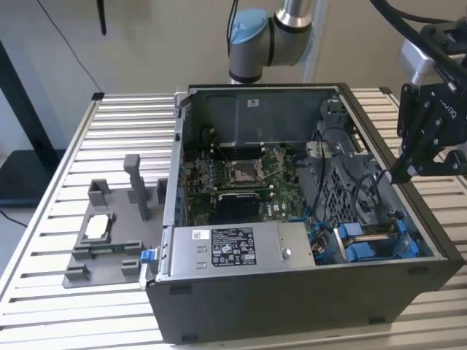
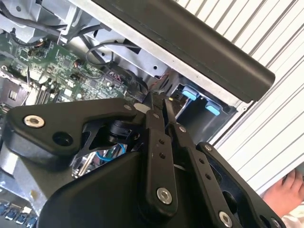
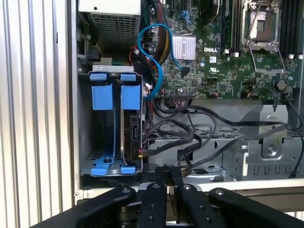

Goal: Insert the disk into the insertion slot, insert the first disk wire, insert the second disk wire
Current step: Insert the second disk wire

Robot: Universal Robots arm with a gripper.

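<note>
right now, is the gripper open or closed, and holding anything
gripper: closed, nothing visible in its grasp.

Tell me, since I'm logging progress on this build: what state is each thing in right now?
case, open, side panel off
disk, seated on edge in the slot
gripper, shut, nothing seen in it, above the case rim by the slot
CPU socket, bare, no cooler on it
</note>
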